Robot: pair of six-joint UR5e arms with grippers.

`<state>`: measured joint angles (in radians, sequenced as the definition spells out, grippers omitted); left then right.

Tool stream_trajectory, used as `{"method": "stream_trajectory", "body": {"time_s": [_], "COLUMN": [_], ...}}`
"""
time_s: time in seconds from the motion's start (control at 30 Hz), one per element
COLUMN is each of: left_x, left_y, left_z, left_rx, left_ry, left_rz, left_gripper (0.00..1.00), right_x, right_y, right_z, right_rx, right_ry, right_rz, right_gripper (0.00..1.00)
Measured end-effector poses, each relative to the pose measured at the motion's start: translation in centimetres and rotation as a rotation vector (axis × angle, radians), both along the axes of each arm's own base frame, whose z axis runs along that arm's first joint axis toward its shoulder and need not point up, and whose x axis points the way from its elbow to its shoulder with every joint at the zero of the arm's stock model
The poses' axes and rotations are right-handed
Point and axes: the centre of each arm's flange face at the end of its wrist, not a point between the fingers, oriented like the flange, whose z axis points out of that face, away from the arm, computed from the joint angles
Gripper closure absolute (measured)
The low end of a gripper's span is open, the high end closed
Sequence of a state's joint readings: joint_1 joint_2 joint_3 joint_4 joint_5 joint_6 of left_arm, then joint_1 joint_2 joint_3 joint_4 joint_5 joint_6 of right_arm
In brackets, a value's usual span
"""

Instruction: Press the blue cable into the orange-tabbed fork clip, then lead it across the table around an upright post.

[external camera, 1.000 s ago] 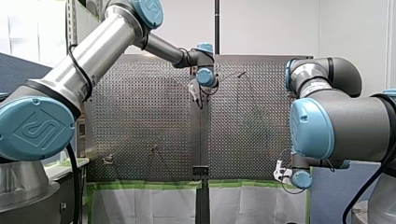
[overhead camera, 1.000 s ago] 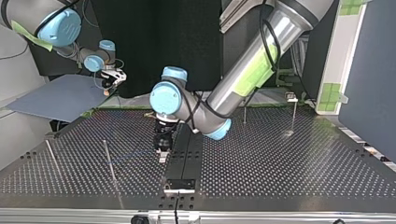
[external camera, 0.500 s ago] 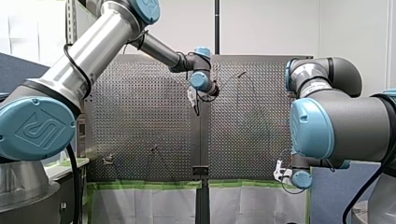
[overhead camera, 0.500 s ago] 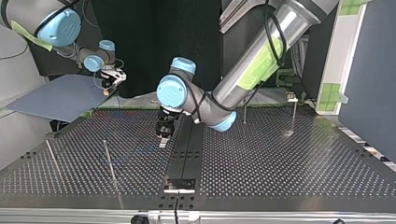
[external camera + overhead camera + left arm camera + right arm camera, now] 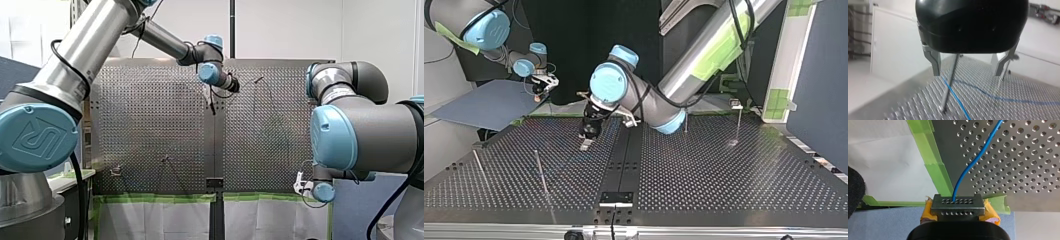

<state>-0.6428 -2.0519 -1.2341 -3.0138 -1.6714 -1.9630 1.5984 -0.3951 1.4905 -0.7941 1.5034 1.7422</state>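
Shifting left jaws, open, over blue cable (image 5: 955, 97)

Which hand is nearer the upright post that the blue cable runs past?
Left. My left hand hangs above the table with the post just ahead of it; my right hand is off the table's edge, holding the blue cable.

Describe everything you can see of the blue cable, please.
The blue cable is thin, smooth and flexible. My right arm's jaws are shut on it, off the perforated table beside its green tape. From there it curves onto the table. Further along it lies flat, passing an upright post ahead of my left arm's open jaws, which do not touch it.
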Motion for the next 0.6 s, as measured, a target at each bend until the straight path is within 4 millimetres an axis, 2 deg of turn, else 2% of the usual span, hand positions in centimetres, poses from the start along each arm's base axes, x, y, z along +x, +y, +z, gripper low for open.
{"method": "stream_trajectory", "body": {"time_s": [0.2, 0.6], "left_x": [-1.6, -2.7], "left_y": [0.0, -0.9], "left_z": [3.1, 7.4], "left_rx": [0.024, 0.104], "left_ry": [-0.034, -0.090], "left_rz": [-0.053, -0.104], "left_gripper": [0.00, 0.00], "right_x": [-0.1, 0.0], "right_y": [0.0, 0.0], "right_z": [0.0, 0.0], "right_rx": [0.001, 0.002], "right_ry": [-0.005, -0.009], "right_rz": [-0.003, 0.002], "right_gripper": [1.00, 1.00]}}
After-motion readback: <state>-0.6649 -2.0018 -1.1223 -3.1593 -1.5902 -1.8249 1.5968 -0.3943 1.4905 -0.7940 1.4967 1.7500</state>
